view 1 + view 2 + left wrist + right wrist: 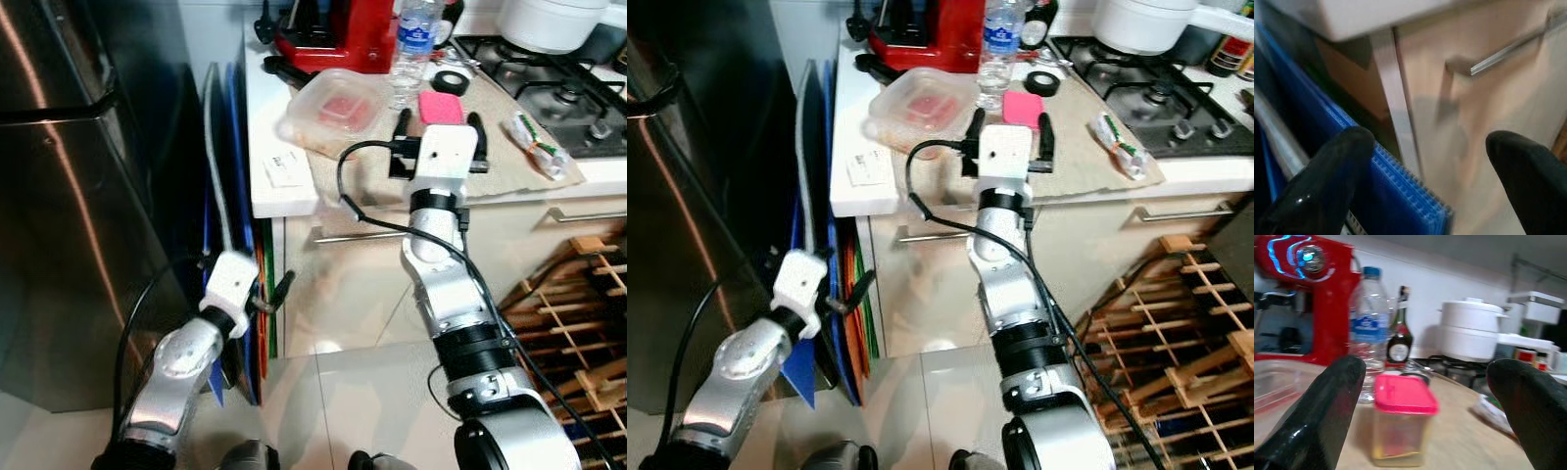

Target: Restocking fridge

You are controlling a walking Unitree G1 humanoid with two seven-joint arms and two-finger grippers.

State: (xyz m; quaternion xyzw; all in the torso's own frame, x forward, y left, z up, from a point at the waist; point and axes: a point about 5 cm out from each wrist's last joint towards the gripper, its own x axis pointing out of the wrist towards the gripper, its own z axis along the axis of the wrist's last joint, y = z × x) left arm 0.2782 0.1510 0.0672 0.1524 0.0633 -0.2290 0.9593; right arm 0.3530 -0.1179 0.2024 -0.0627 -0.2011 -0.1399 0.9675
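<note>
Small container with pink lid stands upright on the countertop, not yet picked up. Just beside it: a water bottle, and a larger clear lidded tub with something red inside. None of these has reached the fridge.

Right gripper is over the counter, fingers spread wide, lined up on the pink-lidded container; right wrist view shows it centred between the two fingertips with clear gaps on either side. No contact yet.

Left gripper is low, near the blue corrugated boards stacked between counter end and fridge. Its fingers are apart too, holding nothing.

Fridge door looks closed from where I stand.

Status, as judged: early. Nothing grasped, nothing stocked. Remaining: close on the container, lift, open fridge, place inside; then likely the tub and bottle.

Beyond: red appliance, roll of black tape, gas hob with white pot.
</note>
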